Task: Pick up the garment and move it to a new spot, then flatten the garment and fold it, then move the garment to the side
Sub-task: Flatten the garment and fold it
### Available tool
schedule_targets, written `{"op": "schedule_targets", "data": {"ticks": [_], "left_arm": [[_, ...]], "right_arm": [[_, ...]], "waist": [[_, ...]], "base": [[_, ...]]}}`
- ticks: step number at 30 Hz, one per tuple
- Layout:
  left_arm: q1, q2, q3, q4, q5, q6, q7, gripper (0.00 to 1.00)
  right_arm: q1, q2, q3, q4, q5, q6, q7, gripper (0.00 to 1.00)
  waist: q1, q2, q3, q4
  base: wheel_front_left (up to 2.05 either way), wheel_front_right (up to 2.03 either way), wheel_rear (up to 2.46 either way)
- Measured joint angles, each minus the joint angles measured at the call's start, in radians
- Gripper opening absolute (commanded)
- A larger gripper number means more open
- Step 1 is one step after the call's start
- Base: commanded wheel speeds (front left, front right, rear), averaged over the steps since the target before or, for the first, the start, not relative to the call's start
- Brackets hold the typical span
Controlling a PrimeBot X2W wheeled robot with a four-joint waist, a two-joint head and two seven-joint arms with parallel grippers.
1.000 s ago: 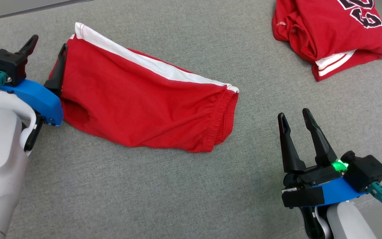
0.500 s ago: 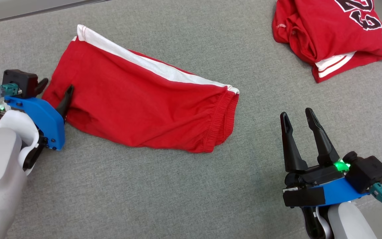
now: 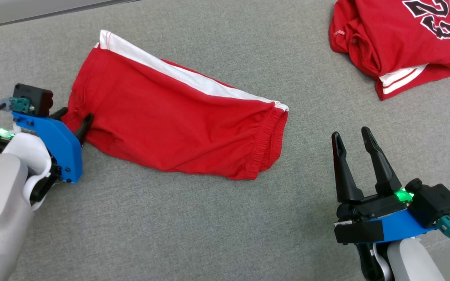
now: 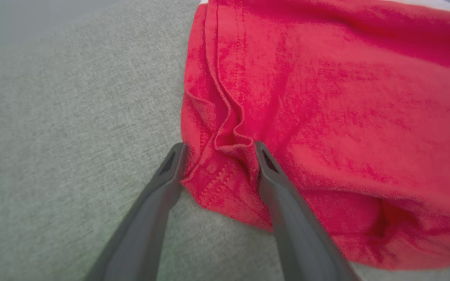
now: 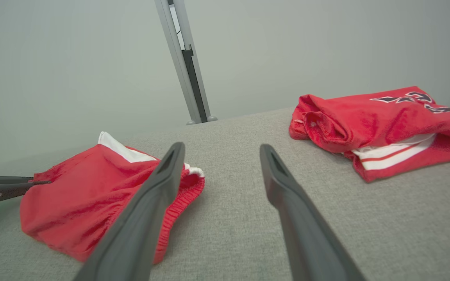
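Fingers of your right gripper (image 3: 350, 132) stand nearest you at the lower right, spread apart and holding nothing, above the grey surface (image 3: 209, 234) and well clear of any cloth. Parked there, it leaves the work open yet sits near the elastic waistband (image 3: 268, 144), the end I judge it would take if a second grip is needed.

On your left, the left gripper (image 3: 76, 113) is low on the surface with its fingers parted around the near hem corner (image 4: 217, 171) of the red shorts (image 3: 178, 117). In the left wrist view one finger lies against the cloth's outer edge and the other rests on top, a puckered ridge of hem between them. The jaws are not clenched; the gap is a little narrower than on the idle side. The straddle makes sense: a stitched, doubled hem gives a firmer bite than a single layer.

The shorts lie flat mid-surface, white stripe (image 3: 193, 80) along the far edge, hem towards your left, waistband towards your right. Closing on that corner looks like your step in hand; watch that both layers come between the fingers.

Farthest off, at the top right, a crumpled red jersey (image 3: 397, 43) sits well apart, out of play.
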Motion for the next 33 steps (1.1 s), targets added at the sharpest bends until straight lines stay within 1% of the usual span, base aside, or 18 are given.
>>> {"op": "schedule_targets", "data": {"ticks": [6, 13, 16, 21, 26, 28, 33], "left_arm": [[0.035, -0.005, 0.002, -0.043, -0.005, 0.021, -0.032, 0.00], [0.105, -0.022, 0.020, -0.095, -0.021, 0.056, -0.121, 0.00], [0.159, -0.027, 0.035, -0.120, -0.037, 0.076, -0.171, 0.00], [0.293, -0.041, 0.050, -0.159, -0.067, 0.114, -0.237, 0.00], [0.417, -0.051, 0.068, -0.214, -0.107, 0.148, -0.281, 0.00], [0.459, -0.050, 0.068, -0.235, -0.114, 0.161, -0.283, 0.00], [0.516, -0.060, 0.071, -0.259, -0.135, 0.171, -0.303, 0.00]], "right_arm": [[0.002, -0.003, 0.002, -0.002, 0.003, 0.000, 0.000, 1.00], [0.018, -0.011, -0.004, 0.008, 0.008, 0.000, 0.000, 1.00], [0.027, -0.012, -0.014, 0.019, 0.011, 0.000, 0.000, 1.00], [0.061, -0.011, -0.026, 0.044, 0.012, 0.000, 0.000, 1.00], [0.090, -0.008, -0.040, 0.058, 0.012, 0.000, 0.000, 1.00], [0.101, -0.007, -0.046, 0.062, 0.012, 0.000, 0.000, 1.00], [0.103, -0.006, -0.045, 0.076, 0.012, 0.000, 0.000, 1.00]], "waist": [[0.0001, 0.0000, -0.015, 0.018], [0.0001, 0.0000, -0.045, 0.074], [0.0001, 0.0000, -0.067, 0.102], [0.0001, 0.0000, -0.117, 0.144], [0.0000, 0.0000, -0.161, 0.187], [0.0000, 0.0000, -0.175, 0.203], [0.0000, 0.0000, -0.193, 0.224]], "base": [[0.00, 0.00, 0.00], [0.00, 0.00, 0.00], [0.00, 0.00, 0.00], [0.00, 0.00, 0.00], [0.00, 0.00, 0.00], [0.00, 0.00, 0.00], [0.00, 0.00, 0.00]]}}
